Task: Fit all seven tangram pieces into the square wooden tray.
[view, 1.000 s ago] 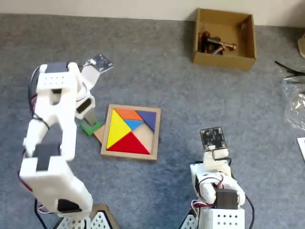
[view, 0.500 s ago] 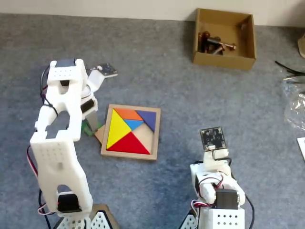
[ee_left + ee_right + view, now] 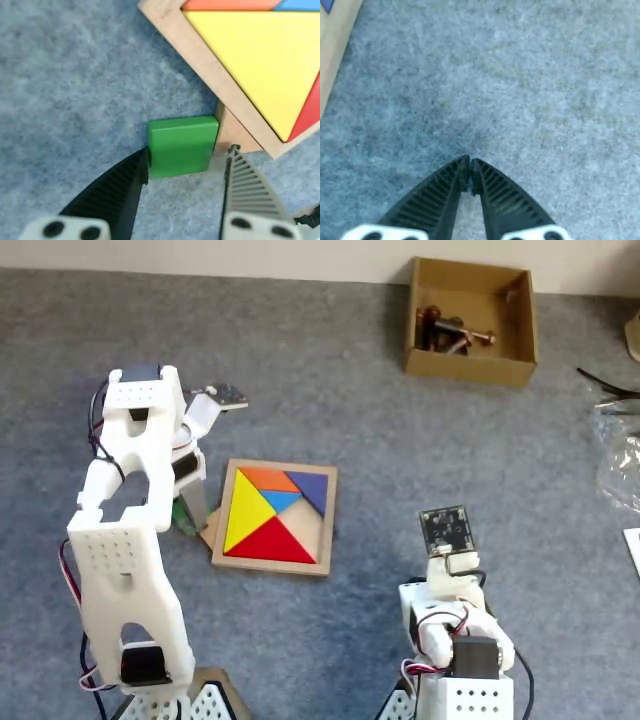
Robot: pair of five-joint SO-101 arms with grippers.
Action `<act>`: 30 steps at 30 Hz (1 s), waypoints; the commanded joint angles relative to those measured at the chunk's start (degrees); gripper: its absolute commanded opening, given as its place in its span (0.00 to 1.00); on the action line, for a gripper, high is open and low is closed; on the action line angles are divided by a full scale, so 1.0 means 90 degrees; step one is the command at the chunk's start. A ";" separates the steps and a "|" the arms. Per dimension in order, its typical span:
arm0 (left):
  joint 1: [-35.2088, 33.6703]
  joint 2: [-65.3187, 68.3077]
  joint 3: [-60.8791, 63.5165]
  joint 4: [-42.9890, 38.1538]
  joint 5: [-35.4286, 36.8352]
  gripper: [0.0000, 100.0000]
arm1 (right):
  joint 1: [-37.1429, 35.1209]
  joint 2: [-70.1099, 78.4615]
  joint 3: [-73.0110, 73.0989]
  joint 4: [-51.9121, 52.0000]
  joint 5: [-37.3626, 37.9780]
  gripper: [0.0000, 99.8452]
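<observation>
Left of frame centre, left claw (image 3: 189, 154) apart, straddling green square (image 3: 182, 144) beside tray (image 3: 190, 42). Clamp flat edges squarely; right claw (image 3: 470, 172) together.

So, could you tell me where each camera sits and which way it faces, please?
High view: fixed overhead, looking down on the tray, the cardboard box and both arms.
Left wrist view: on the left arm, looking down past its open left gripper at the green piece beside the tray.
Right wrist view: on the right arm, looking down at carpet past its shut right gripper.
Shared: all three show the tray.
</observation>
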 commanded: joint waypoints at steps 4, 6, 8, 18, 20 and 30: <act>0.0015 -0.0073 0.0024 0.0088 -0.0029 0.25 | -0.0083 -0.0034 0.0630 -0.0142 -0.0049 0.01; 0.0005 -0.0073 0.0142 0.0078 -0.0029 0.25 | -0.0083 -0.0034 0.0630 -0.0142 -0.0049 0.01; 0.0005 -0.0073 0.0230 0.0078 -0.0039 0.25 | -0.0083 -0.0034 0.0630 -0.0142 -0.0049 0.01; -0.0581 -0.0073 0.0317 -0.0772 0.0000 0.24 | -0.0083 -0.0034 0.0630 -0.0142 -0.0049 0.01; -0.0728 -0.0083 0.0317 -0.0967 0.0000 0.24 | -0.0083 -0.0034 0.0630 -0.0142 -0.0049 0.01; -0.0874 -0.0122 0.0308 -0.1280 0.0147 0.18 | -0.0083 -0.0034 0.0630 -0.0142 -0.0049 0.01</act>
